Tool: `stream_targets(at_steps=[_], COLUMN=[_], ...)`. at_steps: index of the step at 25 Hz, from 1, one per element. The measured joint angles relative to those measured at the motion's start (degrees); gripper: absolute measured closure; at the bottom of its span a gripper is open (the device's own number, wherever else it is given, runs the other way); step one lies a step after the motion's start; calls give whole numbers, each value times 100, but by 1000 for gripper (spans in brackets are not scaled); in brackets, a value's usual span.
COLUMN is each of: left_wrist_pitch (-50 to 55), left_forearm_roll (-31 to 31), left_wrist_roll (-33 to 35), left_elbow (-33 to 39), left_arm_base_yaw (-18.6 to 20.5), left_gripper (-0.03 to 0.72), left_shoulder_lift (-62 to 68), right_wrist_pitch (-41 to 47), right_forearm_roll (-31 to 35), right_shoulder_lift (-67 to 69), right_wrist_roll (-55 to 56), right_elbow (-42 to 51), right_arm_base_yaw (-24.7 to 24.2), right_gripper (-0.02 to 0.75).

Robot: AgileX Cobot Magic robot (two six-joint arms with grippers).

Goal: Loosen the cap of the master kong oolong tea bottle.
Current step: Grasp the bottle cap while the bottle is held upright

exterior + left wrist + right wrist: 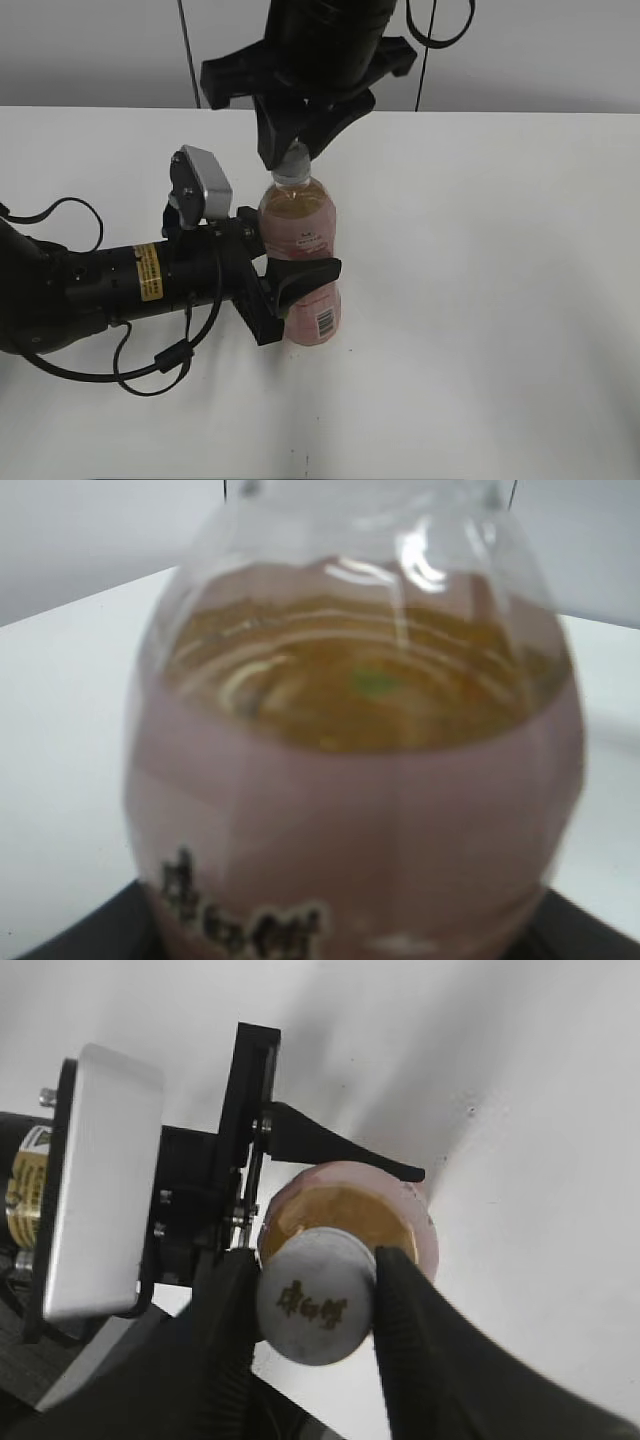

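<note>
Tall clear plastic bottle of amber-pink tea with pink-and-white label [300, 255] stands upright on the white tabletop [500, 300], about mid-scene. Left gripper [296, 283] comes in from the side, black fingers clamped around the bottle body just above the barcode. Right gripper [318, 1305] comes down from above, closed on the small round white screw cap with dark mark on top [315, 1295]; a finger presses each side of the cap. Left wrist view is filled by the blurred bottle shoulder and tea surface; its own fingers barely show there.
</note>
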Motion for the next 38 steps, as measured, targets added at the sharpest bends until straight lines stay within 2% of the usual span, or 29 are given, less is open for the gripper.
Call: stream_targets(at_steps=[9, 15, 20, 29, 35, 38], left_wrist_pitch=[0, 58, 528, 548, 559, 559], left_forearm_roll=[-8, -22, -51, -81, -112, -118], left_wrist_roll=[0, 66, 205, 219, 219, 219], left_elbow=[0, 0, 0, 0, 0, 0], left_arm_base_yaw=[6, 6, 6, 6, 6, 6], left_gripper=[303, 303, 303, 303, 303, 303], left_shoulder_lift=[0, -27, -238, -244, -244, -244], right_wrist_pitch=[-12, -18, -23, -29, -29, -29], right_forearm_roll=[-29, -31, -31, -68, -176, -208], right_shoulder_lift=[0, -10, -10, -10, -15, -15], right_wrist_roll=[-1742, -2524, -2939, -3953, -5886, -6484], right_elbow=[0, 0, 0, 0, 0, 0], right_arm_base_yaw=[0, 0, 0, 0, 20, 20], right_gripper=[468, 468, 468, 468, 468, 468])
